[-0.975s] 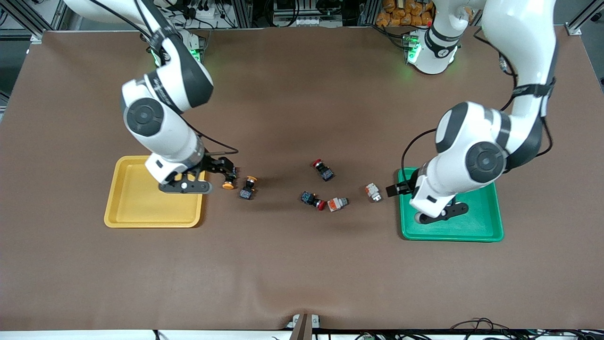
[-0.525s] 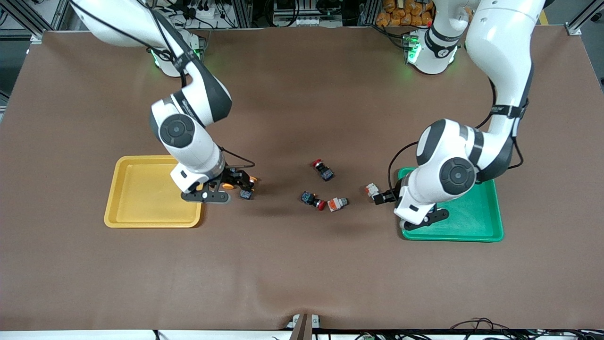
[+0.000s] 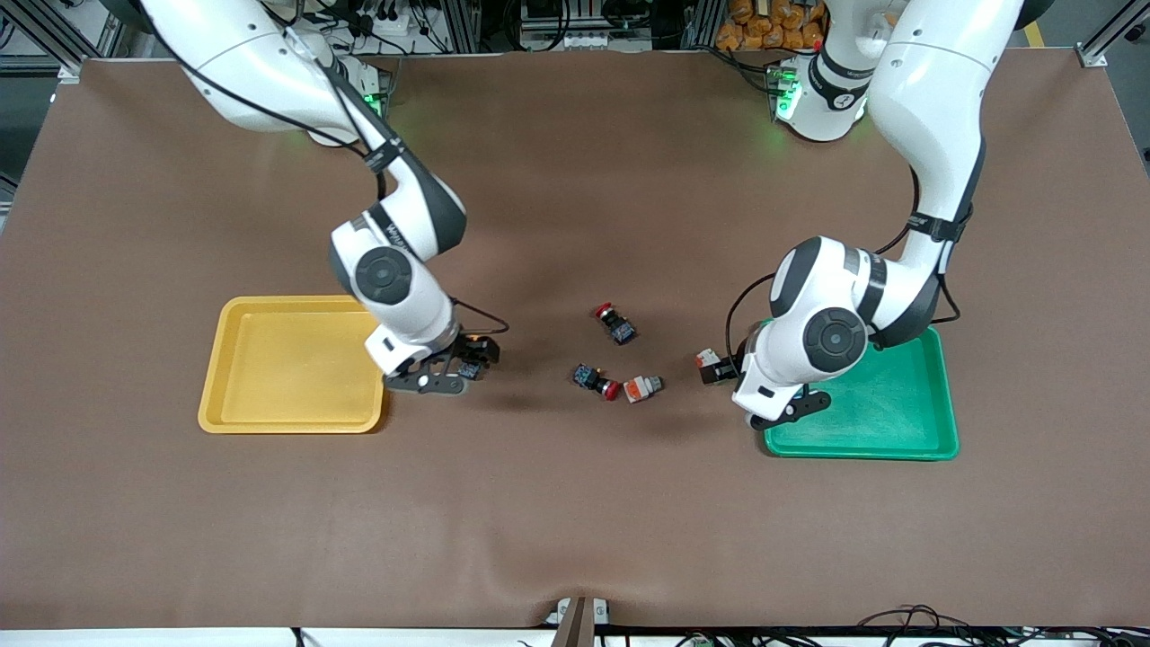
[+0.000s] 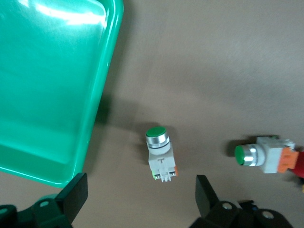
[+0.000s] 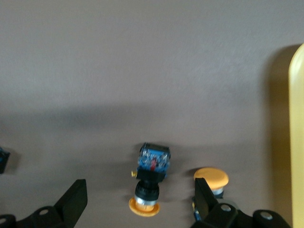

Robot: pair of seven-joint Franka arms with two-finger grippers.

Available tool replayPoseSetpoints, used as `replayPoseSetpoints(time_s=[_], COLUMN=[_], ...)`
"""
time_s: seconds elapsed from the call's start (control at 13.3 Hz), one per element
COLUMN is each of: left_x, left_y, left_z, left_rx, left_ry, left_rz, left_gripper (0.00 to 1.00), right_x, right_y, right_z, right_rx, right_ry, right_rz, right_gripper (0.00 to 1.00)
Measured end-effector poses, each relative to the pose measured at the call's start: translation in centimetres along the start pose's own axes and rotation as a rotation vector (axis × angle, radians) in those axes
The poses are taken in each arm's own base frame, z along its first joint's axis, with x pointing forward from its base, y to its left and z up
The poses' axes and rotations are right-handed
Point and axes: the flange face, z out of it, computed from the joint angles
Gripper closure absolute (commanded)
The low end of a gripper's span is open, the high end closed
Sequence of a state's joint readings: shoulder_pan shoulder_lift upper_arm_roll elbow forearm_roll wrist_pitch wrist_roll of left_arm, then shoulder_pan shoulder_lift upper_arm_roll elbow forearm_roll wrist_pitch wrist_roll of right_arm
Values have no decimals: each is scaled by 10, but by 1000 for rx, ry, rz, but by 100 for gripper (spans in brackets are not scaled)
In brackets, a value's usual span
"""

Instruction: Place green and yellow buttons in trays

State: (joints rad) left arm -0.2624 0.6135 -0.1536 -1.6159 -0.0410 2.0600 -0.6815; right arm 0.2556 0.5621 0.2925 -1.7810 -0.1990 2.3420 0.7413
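My right gripper (image 3: 460, 364) is open and low over two black-bodied buttons with orange-yellow caps, beside the yellow tray (image 3: 216, 404). In the right wrist view one button (image 5: 149, 183) lies between the open fingers (image 5: 72, 199) and the other cap (image 5: 211, 179) sits by one finger. My left gripper (image 3: 723, 373) is open, low over a white-bodied button (image 3: 708, 362) beside the green tray (image 3: 898, 449). In the left wrist view this green-capped button (image 4: 160, 153) lies just ahead of the open jaws, with a second white button (image 4: 263, 155) farther off and the green tray (image 4: 47, 85) close by.
Two black-bodied buttons with red caps (image 3: 615, 323) (image 3: 597, 380) lie mid-table. The second white button (image 3: 642, 387) lies against the nearer red-capped one. Both trays hold nothing. The brown mat (image 3: 575, 521) covers the table.
Both arms have swung from over their trays toward the table's middle. The right gripper has come over the yellow-capped buttons, the left gripper over the white button.
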Motion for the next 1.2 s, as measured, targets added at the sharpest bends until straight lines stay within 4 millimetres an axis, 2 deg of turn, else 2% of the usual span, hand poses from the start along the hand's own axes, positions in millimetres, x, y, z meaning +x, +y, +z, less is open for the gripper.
replayPoseSetpoints(time_s=[0.15,0.3,0.45,0.75,0.82,0.9,1.05,1.2], left_x=[-4,-7,-9,-11,-12,-12,-11,-9], left_y=[4,11,17,22,23,25,23,22], left_z=[17,37,52,69,73,77,82,82], left_rx=[17,32,33,40,39,39,58,89], left_ry=[-11,-6,-1,-7,-5,-4,9,41], left_rz=[-14,-28,-37,-44,-43,-42,-27,0], left_gripper=[0,0,0,0,17,48,100,100], right_x=[-11,-18,-20,-16,-16,-17,-19,-20], right_y=[-5,2,12,21,23,24,23,23], right_z=[10,25,35,50,58,64,72,74], right_rx=[4,30,28,35,38,40,38,36], right_ry=[12,39,48,66,66,65,59,57], right_rz=[-2,-3,-2,2,4,3,-3,-6], right_gripper=[0,0,0,0,0,0,0,0])
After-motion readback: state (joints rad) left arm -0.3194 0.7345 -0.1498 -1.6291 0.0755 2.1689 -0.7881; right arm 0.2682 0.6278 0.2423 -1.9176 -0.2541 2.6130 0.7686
